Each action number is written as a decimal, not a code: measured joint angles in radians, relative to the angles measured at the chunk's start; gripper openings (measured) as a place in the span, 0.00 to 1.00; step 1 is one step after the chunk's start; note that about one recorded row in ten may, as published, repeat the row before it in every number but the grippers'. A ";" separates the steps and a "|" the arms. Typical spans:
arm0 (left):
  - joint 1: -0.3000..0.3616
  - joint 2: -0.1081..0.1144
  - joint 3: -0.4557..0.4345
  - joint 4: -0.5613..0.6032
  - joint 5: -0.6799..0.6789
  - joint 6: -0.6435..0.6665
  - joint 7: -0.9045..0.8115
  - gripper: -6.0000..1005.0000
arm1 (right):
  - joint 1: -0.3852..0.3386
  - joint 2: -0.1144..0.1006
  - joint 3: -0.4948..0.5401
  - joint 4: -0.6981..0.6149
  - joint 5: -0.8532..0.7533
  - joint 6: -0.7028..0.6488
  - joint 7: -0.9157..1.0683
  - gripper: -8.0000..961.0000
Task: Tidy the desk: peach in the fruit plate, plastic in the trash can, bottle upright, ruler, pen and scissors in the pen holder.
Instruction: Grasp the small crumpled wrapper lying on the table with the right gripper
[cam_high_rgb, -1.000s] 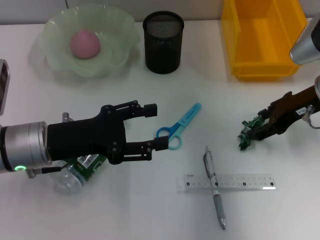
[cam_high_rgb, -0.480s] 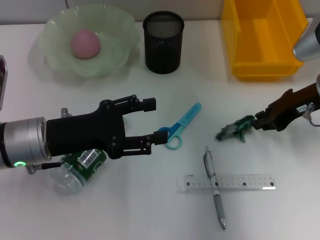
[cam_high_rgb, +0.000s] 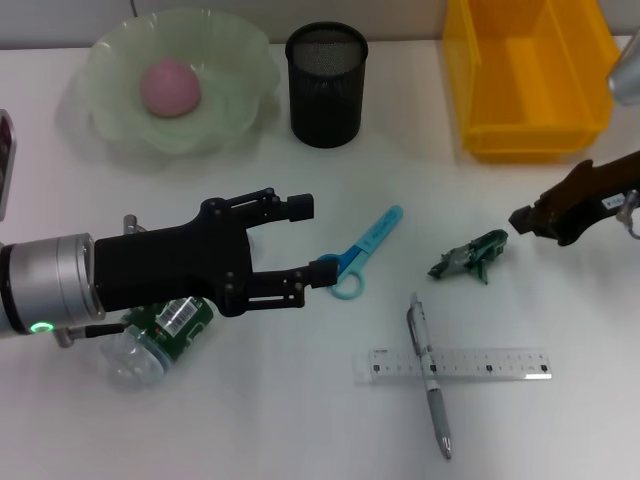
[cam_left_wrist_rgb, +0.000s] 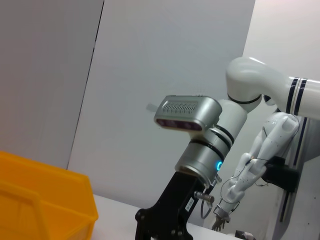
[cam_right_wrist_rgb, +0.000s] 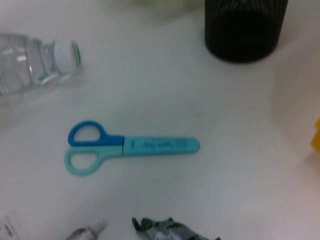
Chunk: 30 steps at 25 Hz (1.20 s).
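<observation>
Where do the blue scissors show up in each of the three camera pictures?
Head view: the scissors lie mid-desk, handles right by the left gripper's lower fingers.
Left wrist view: not in it.
Right wrist view: the scissors lie across the middle of the picture.
Shared landmark: the black pen holder, seen in the head and right wrist views.

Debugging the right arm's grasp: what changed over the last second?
The right gripper went from open to almost shut near the green plastic wrapper, which slid toward the scissors and now lies free on the desk; the gripper pulled back toward the robot's right. The left gripper shifted slightly, open over the scissors' handles. Peach, pen, ruler, bottle unchanged.
</observation>
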 joint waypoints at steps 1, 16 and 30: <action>0.000 0.000 0.000 0.000 0.000 0.001 0.000 0.82 | -0.004 -0.001 0.000 -0.014 0.003 -0.012 -0.001 0.04; 0.007 -0.005 -0.002 0.019 0.002 0.007 -0.010 0.82 | 0.000 0.009 -0.048 -0.014 0.008 -0.014 -0.182 0.30; 0.011 -0.010 -0.003 0.026 0.000 0.012 -0.011 0.81 | -0.001 0.012 -0.174 0.065 0.028 0.110 -0.216 0.49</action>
